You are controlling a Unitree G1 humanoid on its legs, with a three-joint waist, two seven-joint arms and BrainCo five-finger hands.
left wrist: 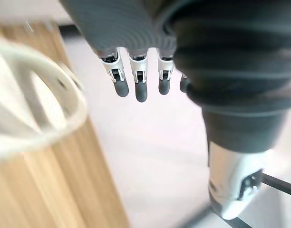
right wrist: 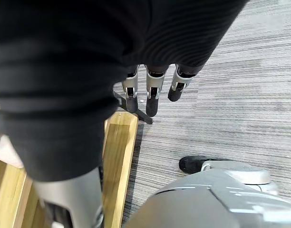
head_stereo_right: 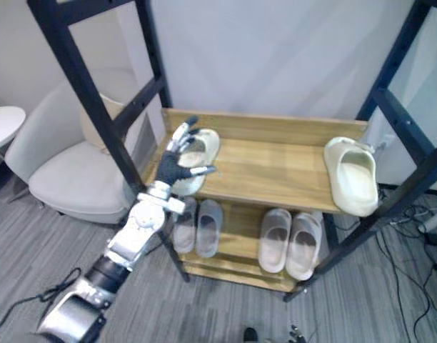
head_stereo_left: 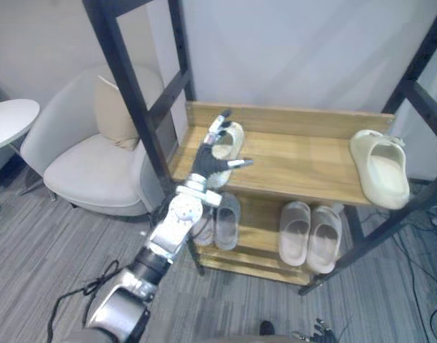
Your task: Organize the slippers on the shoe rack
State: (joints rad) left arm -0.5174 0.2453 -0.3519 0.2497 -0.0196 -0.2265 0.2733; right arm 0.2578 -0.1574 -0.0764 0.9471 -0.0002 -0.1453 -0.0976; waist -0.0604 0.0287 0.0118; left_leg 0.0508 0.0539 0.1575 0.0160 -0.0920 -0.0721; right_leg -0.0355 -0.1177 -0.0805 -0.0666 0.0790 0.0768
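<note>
A cream slipper (head_stereo_left: 231, 137) lies at the left end of the rack's wooden top shelf (head_stereo_left: 297, 164). My left hand (head_stereo_left: 213, 158) is open above its near end, fingers spread and thumb out to the side, holding nothing. In the left wrist view the straight fingers (left wrist: 136, 85) stand apart from the slipper (left wrist: 36, 104). The matching cream slipper (head_stereo_left: 380, 168) sits at the shelf's right end, partly over the edge. My right hand (right wrist: 152, 88) hangs open low by the rack's bottom board (right wrist: 118, 156).
On the lower shelf stand a grey pair (head_stereo_left: 226, 219) and a pale pink pair (head_stereo_left: 308, 234). Black frame posts (head_stereo_left: 131, 89) rise at the rack's corners. A light armchair (head_stereo_left: 86, 161) and a round white table (head_stereo_left: 8, 118) stand to the left.
</note>
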